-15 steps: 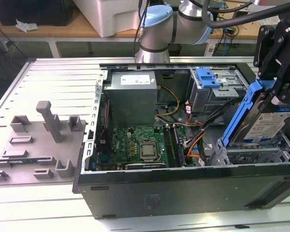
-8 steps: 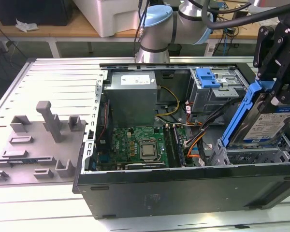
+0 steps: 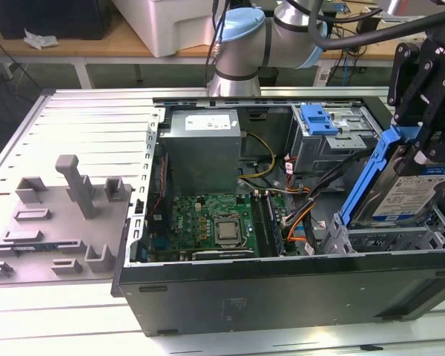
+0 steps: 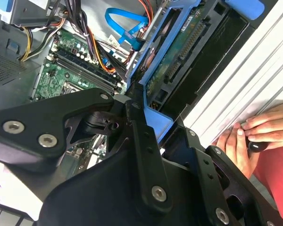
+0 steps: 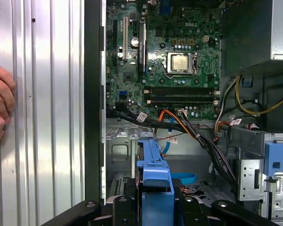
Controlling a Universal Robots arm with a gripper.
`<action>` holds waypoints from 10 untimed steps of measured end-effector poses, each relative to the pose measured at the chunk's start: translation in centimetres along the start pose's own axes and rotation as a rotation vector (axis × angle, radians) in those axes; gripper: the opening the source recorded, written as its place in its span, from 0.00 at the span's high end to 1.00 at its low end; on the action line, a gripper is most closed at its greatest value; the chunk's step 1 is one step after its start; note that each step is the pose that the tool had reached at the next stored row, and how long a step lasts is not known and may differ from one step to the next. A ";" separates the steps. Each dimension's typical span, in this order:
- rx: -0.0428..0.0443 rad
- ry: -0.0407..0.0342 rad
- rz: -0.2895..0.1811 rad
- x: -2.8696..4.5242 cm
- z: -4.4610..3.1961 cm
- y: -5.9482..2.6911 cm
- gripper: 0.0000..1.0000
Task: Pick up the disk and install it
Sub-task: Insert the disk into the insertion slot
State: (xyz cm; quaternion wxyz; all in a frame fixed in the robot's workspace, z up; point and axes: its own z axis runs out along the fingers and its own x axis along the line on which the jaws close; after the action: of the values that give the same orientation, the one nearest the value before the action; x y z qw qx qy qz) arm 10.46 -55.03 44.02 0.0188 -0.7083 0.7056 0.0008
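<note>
I have the disk (image 3: 400,194) tilted steeply over the bay (image 3: 371,239), at 3 o'clock from the motherboard (image 3: 215,222) in the exterior view. My gripper (image 3: 415,141) is clamped on its blue frame from above. Pick-up looks done and install is in hand; seating calls for levelling it square to the bay.

Bright even light, glare on ribbed table (image 4: 247,77)

The gripper (image 3: 417,150) hides part of the disk (image 3: 419,196).
</note>
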 end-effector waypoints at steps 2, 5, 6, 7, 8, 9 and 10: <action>0.0000 0.0001 0.000 0.00 0.04 0.00 0.64; 0.0000 0.0001 0.000 0.00 0.10 0.00 0.64; 0.0000 0.0001 0.000 0.00 0.11 0.00 0.64; 0.0000 0.0001 0.000 0.00 0.13 0.00 0.64; 0.0000 0.0000 0.000 0.01 0.15 0.01 0.64; 0.0000 0.0000 0.000 0.00 0.18 0.01 0.64; 0.0000 0.0000 0.000 0.00 0.20 0.01 0.64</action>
State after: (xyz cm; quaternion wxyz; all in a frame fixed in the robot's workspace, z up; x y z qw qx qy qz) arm 10.46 -55.03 43.82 0.0188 -0.7083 0.7057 0.0008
